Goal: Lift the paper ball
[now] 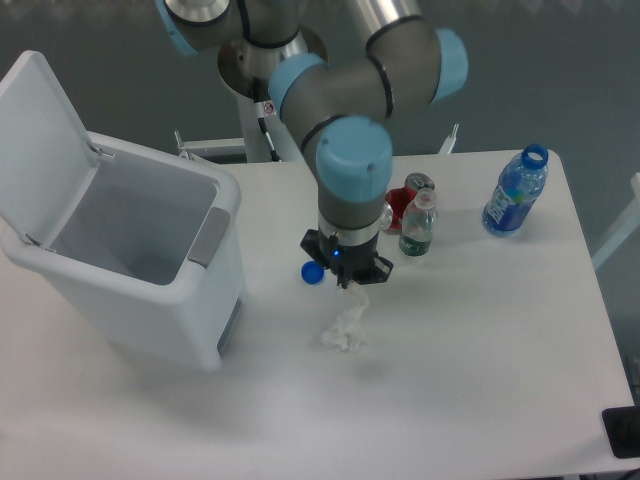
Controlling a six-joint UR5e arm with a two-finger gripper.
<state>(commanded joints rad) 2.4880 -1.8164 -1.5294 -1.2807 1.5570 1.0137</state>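
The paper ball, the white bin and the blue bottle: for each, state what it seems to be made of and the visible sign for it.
Paper ball: thin tissue-like paper, matte white, crumpled and lumpy.
White bin: probably moulded plastic, smooth with a slight sheen, hinged lid open.
Blue bottle: likely clear plastic, blue-tinted and glossy, with a printed label.

Count at the table (480, 330): one paper ball (345, 325) is hanging from the gripper near centre. One blue cap (312, 272) is sitting just left of the gripper (347, 282). Two bottles are standing: a small green one (417, 226) at centre, a blue one (515, 192) far right. One red can (400, 205). One open white bin (125, 255) is standing left.
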